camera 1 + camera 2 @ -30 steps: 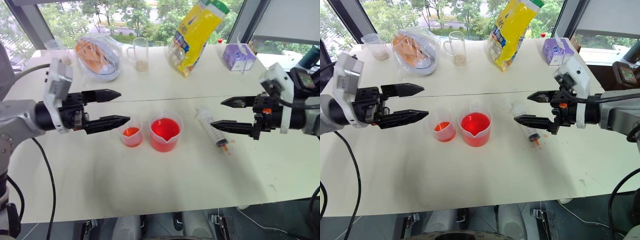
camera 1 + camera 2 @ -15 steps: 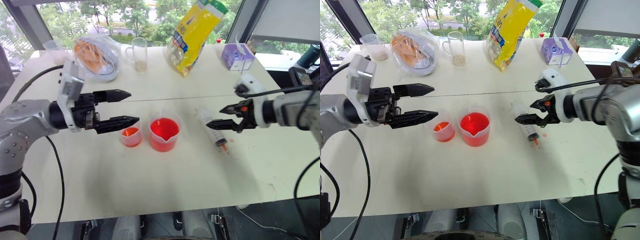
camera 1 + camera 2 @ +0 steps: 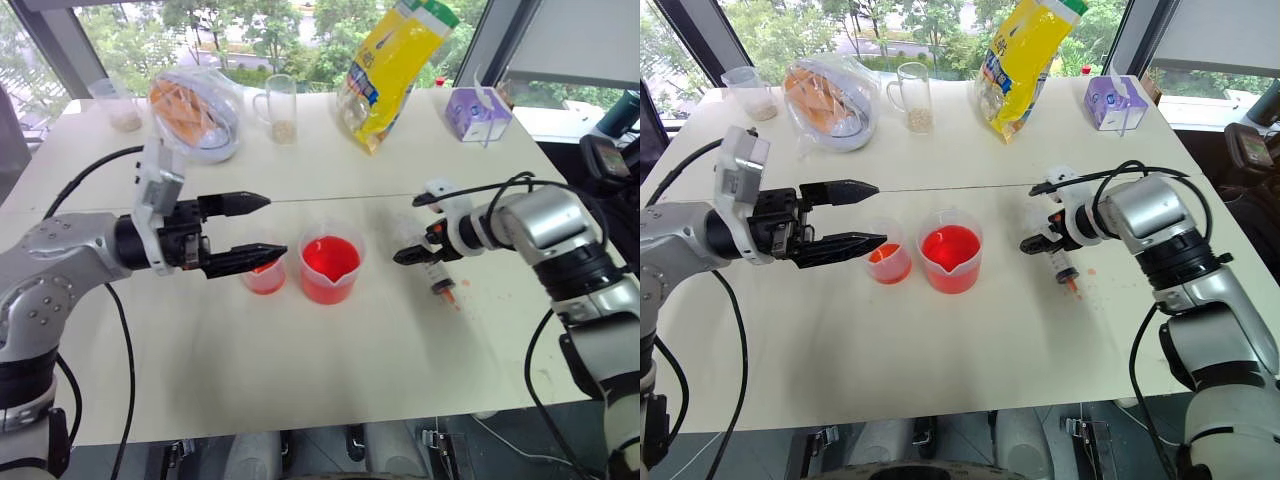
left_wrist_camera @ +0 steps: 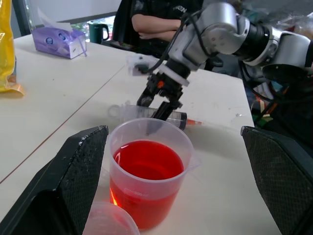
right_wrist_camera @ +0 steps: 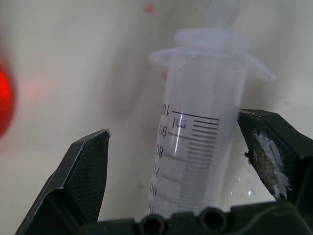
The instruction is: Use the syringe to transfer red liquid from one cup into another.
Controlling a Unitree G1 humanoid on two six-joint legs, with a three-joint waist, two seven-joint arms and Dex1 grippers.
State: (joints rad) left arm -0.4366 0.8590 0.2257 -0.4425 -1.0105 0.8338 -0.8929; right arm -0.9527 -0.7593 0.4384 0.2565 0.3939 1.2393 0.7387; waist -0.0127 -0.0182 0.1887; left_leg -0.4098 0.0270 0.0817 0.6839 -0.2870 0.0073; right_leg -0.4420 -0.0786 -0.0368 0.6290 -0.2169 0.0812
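White table [image 3: 330, 400] seen spread with task items. Larger clear spouted measuring cup [image 3: 331, 263], wide red liquid [image 3: 330, 256] pool inside, placed centre; smaller clear cup [image 3: 263, 273] just left. Large clear graduated syringe [image 3: 428, 262] laid flat at right, straddled by right gripper [image 5: 181, 161], jaws spread wide, barrel not clamped. Left gripper [image 3: 258, 226] held wide open, empty, above smaller cup.

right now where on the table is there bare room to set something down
The near strip of the table, in front of the smaller cup and larger cup, is bare, as is the band behind them. Crowded: the far edge, around the yellow bag, and the syringe, where the open right gripper hovers.
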